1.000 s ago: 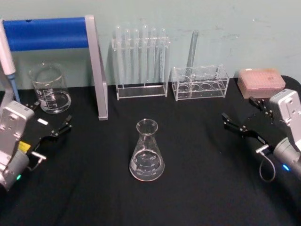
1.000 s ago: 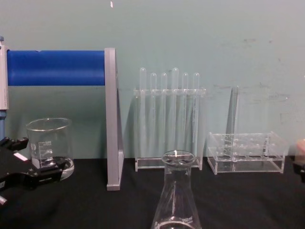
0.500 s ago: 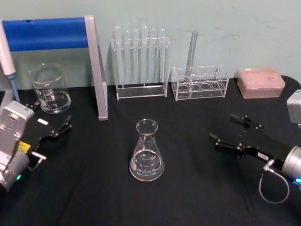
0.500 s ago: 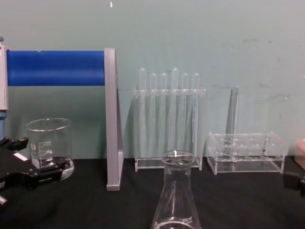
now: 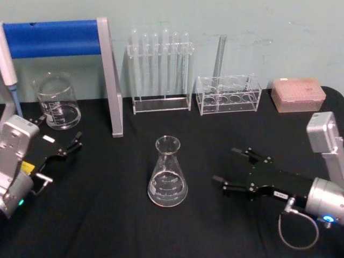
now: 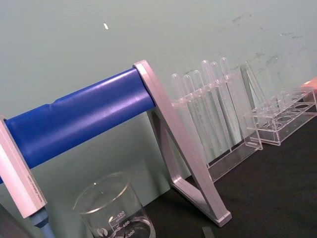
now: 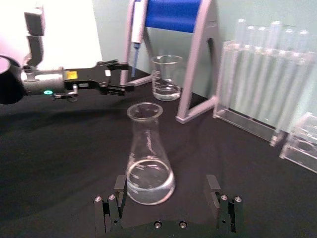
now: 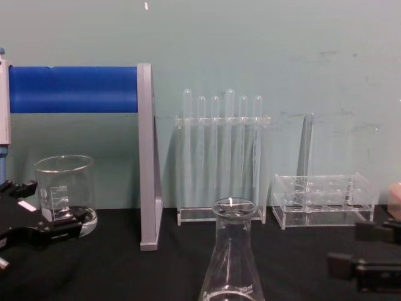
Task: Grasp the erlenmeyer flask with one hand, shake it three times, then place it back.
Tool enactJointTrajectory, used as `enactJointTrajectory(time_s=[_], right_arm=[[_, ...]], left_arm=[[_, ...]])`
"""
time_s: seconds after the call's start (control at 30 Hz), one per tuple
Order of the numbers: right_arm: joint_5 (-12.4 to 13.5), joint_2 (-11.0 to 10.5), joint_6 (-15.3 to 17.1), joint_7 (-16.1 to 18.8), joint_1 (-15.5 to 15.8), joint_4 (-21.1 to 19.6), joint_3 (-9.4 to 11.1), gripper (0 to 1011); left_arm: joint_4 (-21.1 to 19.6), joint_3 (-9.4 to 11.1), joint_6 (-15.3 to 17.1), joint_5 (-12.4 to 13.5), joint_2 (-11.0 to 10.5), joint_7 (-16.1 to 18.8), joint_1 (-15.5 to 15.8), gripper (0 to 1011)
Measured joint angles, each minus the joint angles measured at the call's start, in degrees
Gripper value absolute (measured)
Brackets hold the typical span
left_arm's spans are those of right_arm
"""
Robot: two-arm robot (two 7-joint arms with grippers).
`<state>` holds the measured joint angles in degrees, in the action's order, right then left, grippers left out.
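1. Near right: right gripper (image 5: 226,165), low over the black tablecloth (image 5: 107,226), silver wrist trailing off toward the near right corner, looped cable beneath it. Long flat jaws spread wide apart, holding nothing, tips aimed left.
2. Just left of those tips, apart from them and untouched: erlenmeyer flask (image 5: 167,174), upright on the cloth around the table's middle. Wide base down, flared rim up, white graduation marks on the near wall. In the right wrist view, lined up with the gap between the two open jaws, a little beyond their tips.
3. Near left: left gripper (image 5: 59,134), well apart from the flask, at the table's left edge. Jaws likewise parted and empty, small white tag on top, pointed toward the far right.
4. Just beyond the left gripper: glass beaker (image 5: 56,102), upright, with a printed scale, close to the gripper's tips without visible contact.
5. Beside the beaker: stand (image 5: 110,80) with a thick blue bar across the top and a silver leg. Pipette (image 5: 8,64) hanging at its left end.
6. Far middle: clear rack of test tubes (image 5: 161,70), tubes upright in a row. To its right, a lower clear rack (image 5: 228,95) carrying one tall tube (image 5: 219,54).
7. Far right: pinkish tip box (image 5: 298,92) at the table's back corner.
8. Behind everything: pale green wall (image 5: 269,27).
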<state>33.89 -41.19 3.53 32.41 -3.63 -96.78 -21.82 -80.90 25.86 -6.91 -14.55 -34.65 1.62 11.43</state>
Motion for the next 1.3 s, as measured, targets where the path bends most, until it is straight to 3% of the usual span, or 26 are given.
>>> enactJointTrajectory(time_s=[0.47, 1.3], right_arm=[[-4.7, 5.24, -0.83, 1.36, -5.66, 3.19, -5.39, 1000], [-8.33, 13.01, -0.57, 1.65, -13.41, 11.77, -10.03, 1000]], left_arm=[[0.0, 0.0, 0.0, 0.0, 0.0, 0.0, 0.0, 1001], [0.0, 0.0, 0.0, 0.0, 0.0, 0.0, 0.0, 1001]])
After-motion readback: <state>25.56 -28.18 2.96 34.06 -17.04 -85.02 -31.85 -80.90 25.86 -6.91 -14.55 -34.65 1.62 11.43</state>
